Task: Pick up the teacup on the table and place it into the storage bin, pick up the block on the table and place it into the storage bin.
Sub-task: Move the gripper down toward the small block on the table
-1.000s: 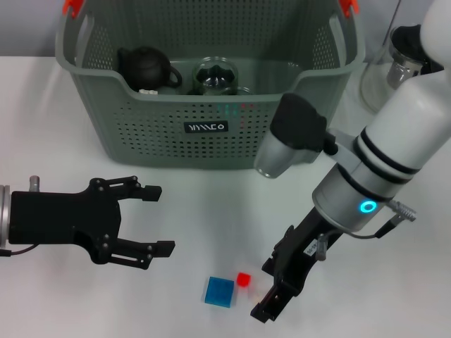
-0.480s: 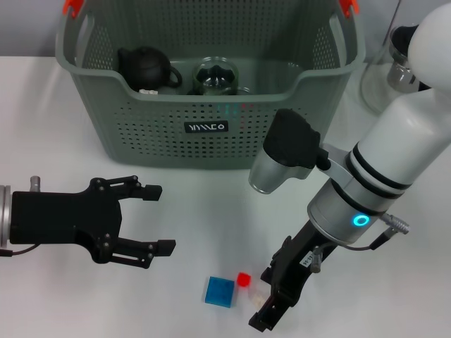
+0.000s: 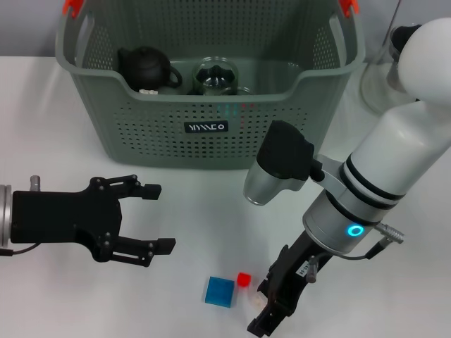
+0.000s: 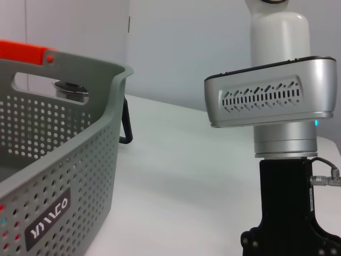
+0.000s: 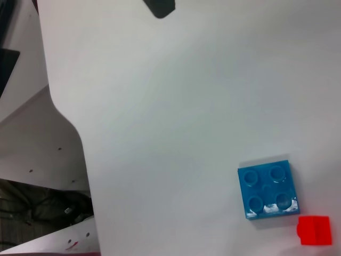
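My head camera looks down and forward over the white tabletop [image 3: 211, 211], taking in the basket [image 3: 211, 105] at the far side and both arms. My left wrist camera sits low, looking level across the tabletop [image 4: 176, 181], with the basket [image 4: 58, 160] close by and the right arm [image 4: 277, 117] beyond. My right wrist camera hangs close over the blue block [image 5: 267, 187] and red block [image 5: 314, 230], both also in the head view.

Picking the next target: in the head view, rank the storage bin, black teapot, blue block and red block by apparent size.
1. storage bin
2. black teapot, inside the bin and farther from the camera, so its real size may be understated
3. blue block
4. red block, beside the blue one
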{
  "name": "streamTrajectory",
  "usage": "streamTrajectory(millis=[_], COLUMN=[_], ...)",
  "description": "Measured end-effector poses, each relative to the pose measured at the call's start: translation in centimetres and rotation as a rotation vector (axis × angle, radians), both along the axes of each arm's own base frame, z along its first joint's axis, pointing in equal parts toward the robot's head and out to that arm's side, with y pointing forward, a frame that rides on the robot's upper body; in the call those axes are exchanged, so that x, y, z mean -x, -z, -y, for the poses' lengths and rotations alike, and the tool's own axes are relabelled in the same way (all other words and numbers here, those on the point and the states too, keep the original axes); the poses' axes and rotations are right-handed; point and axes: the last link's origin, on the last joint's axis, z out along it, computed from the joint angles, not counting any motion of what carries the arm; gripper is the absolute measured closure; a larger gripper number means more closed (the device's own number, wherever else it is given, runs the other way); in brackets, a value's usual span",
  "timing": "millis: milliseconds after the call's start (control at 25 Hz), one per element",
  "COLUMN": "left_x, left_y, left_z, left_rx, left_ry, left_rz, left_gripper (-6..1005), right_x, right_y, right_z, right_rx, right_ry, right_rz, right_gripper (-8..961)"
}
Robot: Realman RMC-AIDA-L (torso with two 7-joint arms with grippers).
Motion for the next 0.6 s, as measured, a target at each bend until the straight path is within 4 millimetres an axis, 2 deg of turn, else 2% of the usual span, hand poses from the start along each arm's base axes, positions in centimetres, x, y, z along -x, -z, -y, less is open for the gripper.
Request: streamTrajectory(millis=[80, 320, 400, 600], left_x=[0.05, 0.14, 0.14, 0.15], left_y=[0.07, 0.19, 0.19, 0.20], left_z=[0.04, 0.12, 0.12, 0.11], left_rx=[0.002, 0.003, 0.003, 0.003], left_ry=[-0.003, -0.005, -0.005, -0.005], left_rz=[0.004, 0.012, 0.012, 0.012], left_gripper=[52, 52, 51, 51], right_x=[0.02, 0.04, 0.07, 0.08], right_y=[0.02, 0.11, 0.14, 0.27], right_z=[-0.02, -0.09, -0.06, -0.26], right_rx=[-0.002, -0.013, -0.012, -0.030], right_ry=[0.001, 0.006, 0.003, 0.001], right_rz=[-0.001, 0.003, 0.006, 0.007], right_gripper=[8, 128, 326, 327])
